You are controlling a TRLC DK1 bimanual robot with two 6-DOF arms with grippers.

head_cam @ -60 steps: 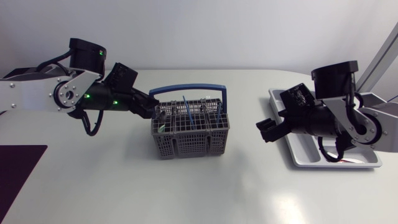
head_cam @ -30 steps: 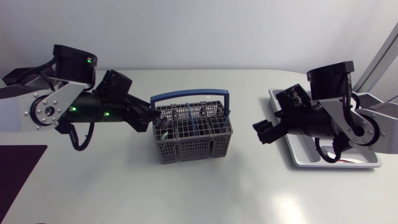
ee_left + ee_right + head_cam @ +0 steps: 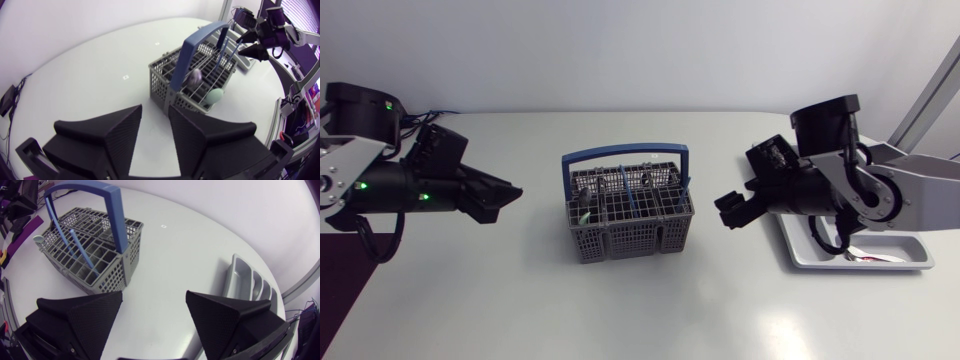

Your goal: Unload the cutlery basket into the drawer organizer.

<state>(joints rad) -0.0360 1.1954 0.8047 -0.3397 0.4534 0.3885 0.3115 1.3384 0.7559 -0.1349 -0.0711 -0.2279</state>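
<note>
Since both arms hang clear of the cutlery basket point(image 3: 627, 215), which stands mid-tabletop point(image 3: 620, 310) between them, nothing is gripped yet. The left jaws stand partly open and empty, and the right jaws are spread wide and empty. The drawer organizer point(image 3: 812, 256) lies at the tabletop's right side, partly under the right arm point(image 3: 840, 190).

The likeliest trouble is the blue handle point(image 3: 625, 154) arching over the compartments. Jaws coming down at a slant could knock it and shove or tip the light mesh basket. The blue-stemmed pieces point(image 3: 75, 242) stand thin and leaning, so an off-centre pinch may let one swivel, slip, or drag a neighbour out with it. A pale green rounded piece point(image 3: 216, 96) pokes up on the side toward the left arm point(image 3: 380, 185) and could snag in the mesh when lifted. If both arms go in together, they may meet above the basket. At the organizer, a long piece released crooked may straddle a divider rather than drop into a slot.
</note>
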